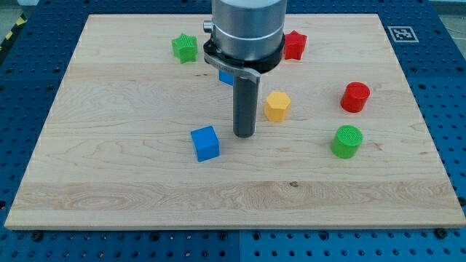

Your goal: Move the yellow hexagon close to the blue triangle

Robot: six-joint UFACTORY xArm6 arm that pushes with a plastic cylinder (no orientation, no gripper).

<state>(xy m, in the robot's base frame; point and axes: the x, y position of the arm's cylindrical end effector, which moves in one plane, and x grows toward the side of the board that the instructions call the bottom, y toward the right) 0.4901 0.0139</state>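
The small yellow hexagonal block [277, 106] lies flat on the pale wooden board, a little to the view's right of centre, its six-sided top face upward and its lower sides in slight shadow. The small blue triangular block [226, 76] lies toward the view's upper left of it, near but apart; only a sliver of blue shows beneath the arm's grey housing, so its shape and pose cannot be made out.
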